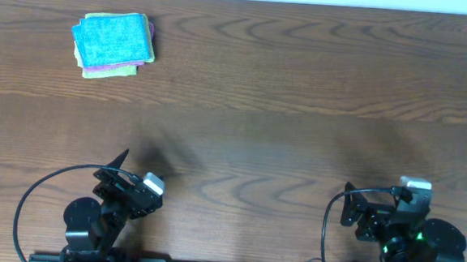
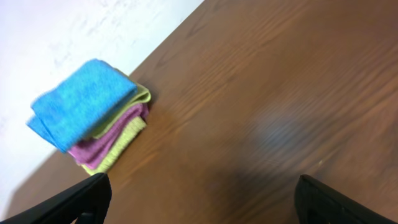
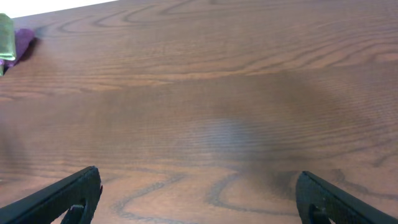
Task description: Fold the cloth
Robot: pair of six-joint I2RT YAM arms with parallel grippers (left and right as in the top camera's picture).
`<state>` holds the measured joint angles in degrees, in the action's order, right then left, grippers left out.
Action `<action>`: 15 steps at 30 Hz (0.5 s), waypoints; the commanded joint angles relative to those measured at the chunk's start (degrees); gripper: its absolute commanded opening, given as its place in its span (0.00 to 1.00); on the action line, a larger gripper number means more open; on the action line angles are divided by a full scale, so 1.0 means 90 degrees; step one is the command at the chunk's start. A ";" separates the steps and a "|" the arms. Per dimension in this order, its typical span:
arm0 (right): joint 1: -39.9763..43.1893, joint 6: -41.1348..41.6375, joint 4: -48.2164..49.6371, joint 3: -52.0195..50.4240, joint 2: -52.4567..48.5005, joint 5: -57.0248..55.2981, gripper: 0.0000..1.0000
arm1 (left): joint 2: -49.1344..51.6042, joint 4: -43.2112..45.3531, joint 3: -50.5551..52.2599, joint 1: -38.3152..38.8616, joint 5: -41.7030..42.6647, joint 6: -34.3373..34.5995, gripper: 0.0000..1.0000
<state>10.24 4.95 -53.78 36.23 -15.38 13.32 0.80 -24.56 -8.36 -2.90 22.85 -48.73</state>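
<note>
The sky-blue cloth [image 1: 113, 38] lies folded on top of a small stack at the table's far left. In the left wrist view the cloth [image 2: 81, 102] shows at upper left, well ahead of the fingers. My left gripper [image 1: 117, 173] hovers near the front edge, far from the stack. In its own view the left gripper [image 2: 202, 193] is open over bare wood with nothing between the jaws. My right gripper [image 1: 352, 205] sits at front right; seen from its wrist, the right gripper [image 3: 199, 183] is open too and holds nothing. The right wrist view does not show the blue cloth.
Under the blue cloth lie a purple cloth [image 2: 106, 146] and a lime-green cloth [image 2: 127, 134]; their edges also peek in as the purple cloth [image 3: 23, 42] and green cloth [image 3: 6, 37]. The wooden table [image 1: 283, 110] ends just behind the stack, at a white wall.
</note>
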 commanded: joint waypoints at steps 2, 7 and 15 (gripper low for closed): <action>-0.0063 -0.0085 0.0000 -0.0012 0.0010 0.0024 0.99 | -0.0063 0.0005 0.0141 -0.0078 -0.0061 -0.0806 0.95; -0.0063 -0.0085 0.0000 -0.0012 0.0010 0.0024 0.99 | -0.0063 0.0002 0.0138 -0.0095 0.0240 0.0024 0.95; -0.0063 -0.0085 0.0000 -0.0012 0.0010 0.0024 0.99 | -0.0063 0.0141 0.0143 -0.0097 0.0041 0.4495 0.95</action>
<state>10.24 4.95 -53.78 36.23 -15.35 13.32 0.80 -23.51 -8.19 -3.55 25.41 -27.88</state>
